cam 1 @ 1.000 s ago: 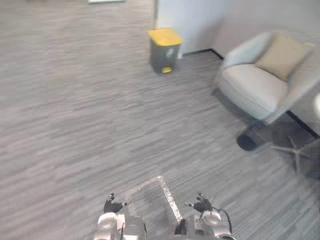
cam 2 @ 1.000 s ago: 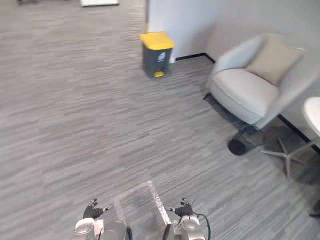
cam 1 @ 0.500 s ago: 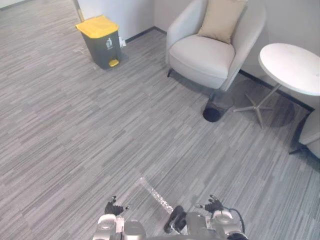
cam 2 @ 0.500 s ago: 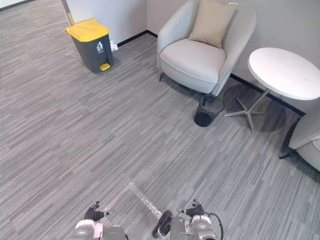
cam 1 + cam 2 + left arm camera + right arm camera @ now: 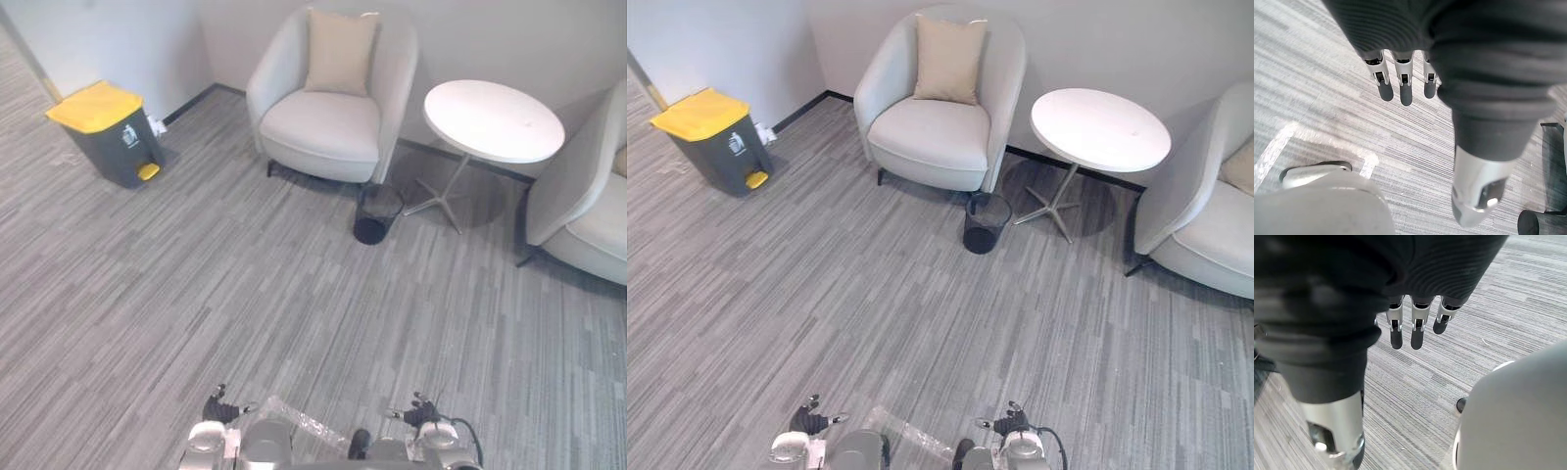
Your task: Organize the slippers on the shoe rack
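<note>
My left hand [image 5: 220, 404] hangs low at the bottom edge of the head views, over the grey carpet. In its wrist view the fingers [image 5: 1400, 84] point straight down with the thumb [image 5: 1476, 191] apart, and they hold nothing. My right hand [image 5: 421, 412] hangs the same way at the lower right. Its fingers [image 5: 1415, 328] are straight above bare carpet, with nothing between them and the thumb [image 5: 1334, 431].
A grey bin with a yellow lid [image 5: 103, 132] stands by the wall at the far left. A pale armchair with a beige cushion [image 5: 328, 117], a black wastebasket [image 5: 376, 211], a round white table [image 5: 493, 119] and a second armchair [image 5: 588, 206] line the back. Pale tape [image 5: 294, 423] marks the carpet between my hands.
The whole picture has swung, so the camera turned right: the bin slid left, and the table and second armchair came into view. Both hands hang as before.
</note>
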Tool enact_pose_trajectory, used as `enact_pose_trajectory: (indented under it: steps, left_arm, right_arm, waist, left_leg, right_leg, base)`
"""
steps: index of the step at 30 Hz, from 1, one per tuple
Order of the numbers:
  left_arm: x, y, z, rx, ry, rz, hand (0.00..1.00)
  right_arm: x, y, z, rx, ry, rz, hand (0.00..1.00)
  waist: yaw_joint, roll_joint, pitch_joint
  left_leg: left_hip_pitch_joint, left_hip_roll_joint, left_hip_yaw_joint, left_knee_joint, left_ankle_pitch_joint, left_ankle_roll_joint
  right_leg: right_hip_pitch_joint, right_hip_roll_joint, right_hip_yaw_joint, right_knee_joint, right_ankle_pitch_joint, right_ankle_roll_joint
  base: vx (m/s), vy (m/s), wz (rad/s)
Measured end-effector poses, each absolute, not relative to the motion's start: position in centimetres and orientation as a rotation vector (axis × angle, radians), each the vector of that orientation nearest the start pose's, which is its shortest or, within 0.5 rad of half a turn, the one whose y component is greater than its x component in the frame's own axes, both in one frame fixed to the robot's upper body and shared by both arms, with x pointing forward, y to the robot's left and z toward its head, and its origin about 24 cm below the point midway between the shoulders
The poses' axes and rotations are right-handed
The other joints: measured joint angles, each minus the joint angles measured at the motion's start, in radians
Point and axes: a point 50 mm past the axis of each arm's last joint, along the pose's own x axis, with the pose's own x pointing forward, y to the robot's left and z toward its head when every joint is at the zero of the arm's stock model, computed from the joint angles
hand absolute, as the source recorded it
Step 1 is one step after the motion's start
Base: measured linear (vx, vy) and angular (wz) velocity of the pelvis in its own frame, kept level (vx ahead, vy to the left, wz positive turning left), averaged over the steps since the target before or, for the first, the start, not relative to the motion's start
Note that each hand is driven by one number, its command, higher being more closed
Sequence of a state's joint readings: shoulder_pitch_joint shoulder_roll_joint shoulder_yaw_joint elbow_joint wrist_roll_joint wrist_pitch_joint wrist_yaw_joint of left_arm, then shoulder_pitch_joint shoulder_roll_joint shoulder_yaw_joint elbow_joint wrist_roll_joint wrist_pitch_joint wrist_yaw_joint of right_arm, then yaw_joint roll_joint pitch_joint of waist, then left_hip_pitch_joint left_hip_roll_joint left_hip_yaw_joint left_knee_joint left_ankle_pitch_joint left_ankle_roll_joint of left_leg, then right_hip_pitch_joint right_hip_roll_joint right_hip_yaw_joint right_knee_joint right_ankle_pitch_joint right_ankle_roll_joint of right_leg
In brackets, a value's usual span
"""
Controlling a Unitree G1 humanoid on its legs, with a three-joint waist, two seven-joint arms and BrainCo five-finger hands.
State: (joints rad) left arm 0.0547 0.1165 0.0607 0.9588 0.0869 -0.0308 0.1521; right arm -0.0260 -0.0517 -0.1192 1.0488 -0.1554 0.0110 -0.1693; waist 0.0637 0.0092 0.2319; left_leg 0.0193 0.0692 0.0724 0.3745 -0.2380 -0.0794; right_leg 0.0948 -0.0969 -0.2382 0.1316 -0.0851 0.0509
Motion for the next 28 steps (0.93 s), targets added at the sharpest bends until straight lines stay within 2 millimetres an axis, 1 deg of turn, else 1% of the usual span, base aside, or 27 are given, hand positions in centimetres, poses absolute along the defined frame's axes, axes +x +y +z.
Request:
enact_pose_trajectory:
  steps: [1, 2, 6, 7, 8, 9, 10, 11, 12, 13, 14, 15, 16, 17, 18, 19, 20, 21, 23, 26, 28]
  left_arm:
    - [12.4, 21.0, -14.6, 0.228, 0.978, 0.217, 0.0]
    - [12.3, 21.1, -14.7, 0.228, 0.983, 0.218, 0.0]
    - [11.3, 21.2, -15.0, 0.199, 1.009, 0.253, 0.0]
    - [11.2, 21.2, -15.0, 0.199, 1.01, 0.253, 0.0]
    - [11.1, 21.2, -15.0, 0.198, 1.012, 0.253, 0.0]
    - [10.9, 21.2, -15.1, 0.196, 1.018, 0.257, 0.0]
    - [10.8, 21.3, -15.1, 0.193, 1.02, 0.261, 0.0]
    - [10.3, 21.5, -15.2, 0.176, 1.031, 0.287, 0.0]
    - [9.4, 21.7, -15.3, 0.169, 1.05, 0.306, 0.0]
    - [9.2, 21.8, -15.4, 0.167, 1.056, 0.312, 0.0]
    - [8.7, 22.0, -15.4, 0.169, 1.066, 0.321, 0.0]
    - [8.6, 22.1, -15.4, 0.169, 1.068, 0.323, 0.0]
    - [8.1, 21.9, -15.6, 0.162, 1.087, 0.324, 0.0]
    - [7.8, 21.6, -15.7, 0.153, 1.094, 0.321, 0.0]
    - [7.6, 21.4, -15.8, 0.149, 1.099, 0.322, 0.0]
    - [7.5, 21.4, -15.8, 0.145, 1.101, 0.323, 0.0]
    - [7.5, 21.4, -15.8, 0.141, 1.102, 0.326, 0.0]
    - [7.5, 21.4, -15.8, 0.141, 1.103, 0.326, 0.0]
    - [7.2, 21.4, -15.9, 0.14, 1.112, 0.326, 0.0]
    - [7.1, 21.3, -15.9, 0.141, 1.117, 0.32, 0.0]
    - [7.2, 21.3, -15.9, 0.141, 1.115, 0.318, 0.0]
  right_arm:
    - [13.6, -19.2, -15.1, -0.21, 1.027, -0.21, 0.0]
    - [13.5, -19.3, -15.1, -0.201, 1.031, -0.22, 0.0]
    - [13.4, -19.2, -15.1, -0.186, 1.036, -0.23, 0.0]
    - [13.4, -19.2, -15.1, -0.185, 1.035, -0.229, 0.0]
    - [13.4, -19.2, -15.1, -0.184, 1.037, -0.228, 0.0]
    - [13.4, -19.2, -15.1, -0.183, 1.038, -0.225, 0.0]
    - [13.4, -19.2, -15.1, -0.182, 1.037, -0.226, 0.0]
    - [13.3, -19.3, -15.1, -0.175, 1.04, -0.234, 0.0]
    - [12.9, -19.3, -15.2, -0.168, 1.048, -0.238, 0.0]
    - [12.6, -19.3, -15.3, -0.164, 1.057, -0.238, 0.0]
    - [11.9, -19.1, -15.6, -0.155, 1.076, -0.238, 0.0]
    - [11.7, -19.0, -15.6, -0.153, 1.08, -0.237, 0.0]
    - [11.6, -19.5, -15.7, -0.162, 1.088, -0.243, 0.0]
    - [11.3, -19.7, -15.7, -0.166, 1.098, -0.244, 0.0]
    - [11.2, -19.8, -15.8, -0.169, 1.108, -0.245, 0.0]
    - [11.2, -19.9, -15.8, -0.167, 1.109, -0.249, 0.0]
    - [11.1, -19.9, -15.8, -0.165, 1.112, -0.254, 0.0]
    - [11.1, -20.0, -15.8, -0.164, 1.112, -0.256, 0.0]
    - [10.9, -20.2, -15.9, -0.166, 1.122, -0.263, 0.0]
    - [10.7, -20.3, -15.9, -0.162, 1.127, -0.27, 0.0]
    - [10.6, -20.4, -15.9, -0.158, 1.129, -0.276, 0.0]
  waist:
    - [0.0, 0.001, -0.001]
    - [0.001, 0.001, -0.001]
    - [0.001, -0.001, -0.004]
    - [0.001, -0.001, -0.004]
    - [0.002, -0.002, -0.004]
    - [0.002, -0.001, -0.005]
    - [0.003, -0.002, -0.005]
    - [0.007, 0.003, -0.004]
    - [0.009, -0.007, -0.018]
    - [0.011, -0.012, -0.025]
    - [0.026, -0.023, -0.037]
    - [0.029, -0.025, -0.038]
    - [0.037, -0.015, -0.052]
    - [0.041, -0.01, -0.064]
    - [0.043, -0.008, -0.073]
    - [0.043, 0.004, -0.08]
    - [0.043, 0.003, -0.079]
    - [0.043, 0.004, -0.079]
    - [0.042, 0.008, -0.077]
    - [0.042, 0.008, -0.078]
    - [0.043, 0.007, -0.078]
  left_leg:
    - [0.009, -0.001, 0.015, -0.011, -0.006, 0.011]
    - [0.014, 0.001, 0.03, -0.016, -0.008, 0.015]
    - [0.039, 0.006, 0.088, -0.043, -0.013, 0.023]
    - [0.04, 0.007, 0.09, -0.044, -0.014, 0.025]
    - [0.051, 0.011, 0.117, -0.049, -0.016, 0.028]
    - [0.052, 0.024, 0.147, -0.047, -0.02, 0.036]
    - [0.054, 0.026, 0.157, -0.047, -0.02, 0.038]
    - [0.055, 0.03, 0.184, -0.052, -0.018, 0.041]
    - [0.062, 0.04, 0.2, -0.052, -0.018, 0.04]
    - [0.065, 0.046, 0.205, -0.052, -0.018, 0.037]
    - [0.074, 0.054, 0.211, -0.053, -0.022, 0.018]
    - [0.076, 0.055, 0.211, -0.055, -0.024, 0.014]
    - [0.085, 0.057, 0.152, -0.09, -0.019, 0.003]
    - [0.087, 0.055, 0.129, -0.122, -0.004, 0.006]
    - [0.088, 0.058, 0.12, -0.149, 0.011, 0.003]
    - [0.093, 0.061, 0.108, -0.181, 0.032, -0.005]
    - [0.107, 0.063, 0.106, -0.192, 0.048, -0.013]
    - [0.111, 0.064, 0.105, -0.197, 0.052, -0.014]
    - [0.145, 0.067, 0.072, -0.207, 0.058, -0.015]
    - [0.177, 0.06, 0.053, -0.233, 0.058, -0.015]
    - [0.174, 0.056, 0.052, -0.235, 0.058, -0.015]
  right_leg:
    - [-0.008, 0.0, 0.021, 0.002, 0.003, 0.005]
    - [-0.014, 0.001, 0.033, 0.004, 0.005, 0.008]
    - [-0.059, 0.003, 0.095, 0.044, 0.008, 0.01]
    - [-0.062, 0.003, 0.1, 0.047, 0.008, 0.01]
    - [-0.078, 0.005, 0.119, 0.068, 0.008, 0.01]
    - [-0.092, -0.005, 0.106, 0.084, -0.002, 0.01]
    - [-0.097, -0.015, 0.083, 0.094, -0.026, 0.003]
    - [-0.105, -0.083, -0.059, 0.184, -0.041, -0.015]
    - [-0.099, -0.149, -0.188, 0.269, -0.067, -0.029]
    - [-0.087, -0.162, -0.223, 0.286, -0.078, -0.033]
    - [-0.048, -0.162, -0.258, 0.257, -0.103, -0.001]
    - [-0.045, -0.157, -0.258, 0.236, -0.109, 0.013]
    - [-0.022, -0.088, -0.243, 0.147, -0.073, -0.002]
    - [-0.02, -0.063, -0.238, 0.105, -0.061, 0.001]
    - [-0.02, -0.045, -0.233, 0.071, -0.045, -0.005]
    - [-0.009, -0.024, -0.23, 0.034, -0.026, -0.021]
    - [-0.006, -0.015, -0.23, 0.026, -0.014, -0.03]
    - [-0.003, -0.013, -0.23, 0.023, -0.012, -0.03]
    - [0.05, 0.004, -0.235, -0.004, -0.005, -0.036]
    - [0.082, 0.008, -0.244, -0.033, 0.003, -0.026]
    - [0.083, 0.008, -0.245, -0.041, 0.01, -0.023]
  base:
    - [0.01, 0.061, -0.4]
    - [-0.01, 0.057, -0.52]
    - [-0.03, 0.021, -0.46]
    - [-0.05, 0.004, -0.46]
    - [-0.1, -0.01, -0.45]
    - [-0.1, -0.016, -0.44]
    - [-0.13, -0.028, -0.43]
    - [-0.08, -0.05, -0.42]
    - [-0.06, -0.077, -0.44]
    - [0.0, -0.143, -0.39]
    - [0.03, -0.152, -0.28]
    - [0.02, -0.193, -0.41]
    - [0.0, -0.146, -0.36]
    - [0.01, -0.128, -0.4]
    - [0.04, -0.104, -0.26]
    - [0.08, -0.115, -0.16]
    - [0.07, -0.091, -0.08]
    - [0.08, -0.084, -0.03]
    - [0.08, -0.082, 0.01]
    - [0.01, -0.025, 0.09]
    - [-0.01, 0.003, 0.05]
